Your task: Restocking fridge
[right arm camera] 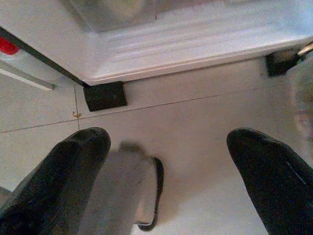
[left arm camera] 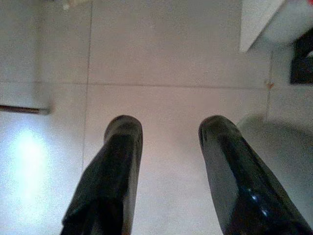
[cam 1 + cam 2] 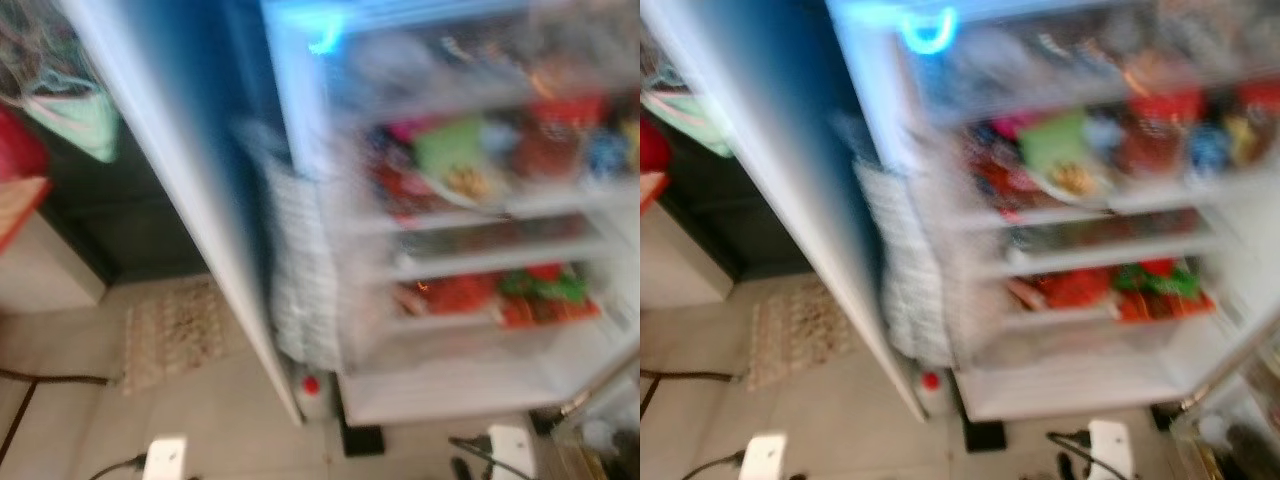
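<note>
The fridge (image 3: 470,250) stands open before me, blurred, with its door (image 3: 190,200) swung out to the right. Its shelves hold packed food: a green pack (image 3: 450,145) among red items on an upper shelf, and red and green packs (image 3: 500,295) lower down. My left gripper (image 2: 171,125) hangs open over bare floor tiles, holding nothing. My right gripper (image 1: 171,142) is open too, low over the floor just before the fridge's white bottom edge (image 1: 195,44).
A bottle with a red cap (image 3: 311,388) stands on the floor by the fridge's lower left corner. A patterned mat (image 3: 170,330) lies to the left, with a dark cable (image 3: 50,378) beyond. A black fridge foot (image 1: 104,95) sits on the tiles.
</note>
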You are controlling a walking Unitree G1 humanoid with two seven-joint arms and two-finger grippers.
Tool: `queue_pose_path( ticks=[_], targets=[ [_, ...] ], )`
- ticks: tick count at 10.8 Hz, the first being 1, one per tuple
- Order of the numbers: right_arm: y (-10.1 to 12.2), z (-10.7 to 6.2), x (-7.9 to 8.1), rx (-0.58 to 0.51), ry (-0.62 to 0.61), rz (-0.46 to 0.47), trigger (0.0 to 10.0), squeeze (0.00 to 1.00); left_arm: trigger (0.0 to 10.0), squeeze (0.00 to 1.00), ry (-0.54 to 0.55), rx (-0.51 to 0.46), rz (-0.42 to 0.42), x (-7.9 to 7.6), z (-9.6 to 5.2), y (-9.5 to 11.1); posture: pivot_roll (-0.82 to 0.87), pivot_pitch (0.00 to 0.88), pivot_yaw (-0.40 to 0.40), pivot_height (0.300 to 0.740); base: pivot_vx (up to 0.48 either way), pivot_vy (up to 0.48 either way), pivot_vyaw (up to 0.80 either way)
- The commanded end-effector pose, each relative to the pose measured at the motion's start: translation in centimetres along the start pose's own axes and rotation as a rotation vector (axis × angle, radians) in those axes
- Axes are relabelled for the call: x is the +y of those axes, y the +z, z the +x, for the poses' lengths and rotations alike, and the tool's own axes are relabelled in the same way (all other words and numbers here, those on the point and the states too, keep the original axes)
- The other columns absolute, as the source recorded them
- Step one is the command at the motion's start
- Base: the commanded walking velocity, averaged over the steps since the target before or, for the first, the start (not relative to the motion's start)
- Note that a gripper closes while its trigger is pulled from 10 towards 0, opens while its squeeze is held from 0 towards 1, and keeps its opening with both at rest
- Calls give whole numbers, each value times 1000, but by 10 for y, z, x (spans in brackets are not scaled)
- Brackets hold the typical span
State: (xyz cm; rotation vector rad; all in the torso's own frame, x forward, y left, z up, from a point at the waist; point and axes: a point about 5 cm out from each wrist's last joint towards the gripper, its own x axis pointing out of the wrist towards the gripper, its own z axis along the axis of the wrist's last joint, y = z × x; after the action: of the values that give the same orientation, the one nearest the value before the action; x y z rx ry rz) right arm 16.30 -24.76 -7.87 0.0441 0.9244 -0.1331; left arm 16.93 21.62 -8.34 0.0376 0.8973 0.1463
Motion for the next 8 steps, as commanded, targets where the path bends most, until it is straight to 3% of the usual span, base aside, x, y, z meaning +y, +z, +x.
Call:
queue_pose_path(
  ticks=[1, 5, 8],
  targets=[
    [0, 2, 9, 4, 20, -1, 10000, 0, 10000, 0, 31, 36, -3, 9, -2, -8, -138, 2, 89, 740, 0, 352, 0],
    [0, 2, 10, 11, 15, -1, 10000, 0, 10000, 0, 22, 29, 2, 1, 2, 2, -139, 0, 81, 740, 0, 342, 0],
    [-1, 2, 10, 14, 15, 0, 10000, 0, 10000, 0, -26, 22, 19, -26, 7, 18, -139, 0, 61, 740, 0, 0, 0]
  ],
)
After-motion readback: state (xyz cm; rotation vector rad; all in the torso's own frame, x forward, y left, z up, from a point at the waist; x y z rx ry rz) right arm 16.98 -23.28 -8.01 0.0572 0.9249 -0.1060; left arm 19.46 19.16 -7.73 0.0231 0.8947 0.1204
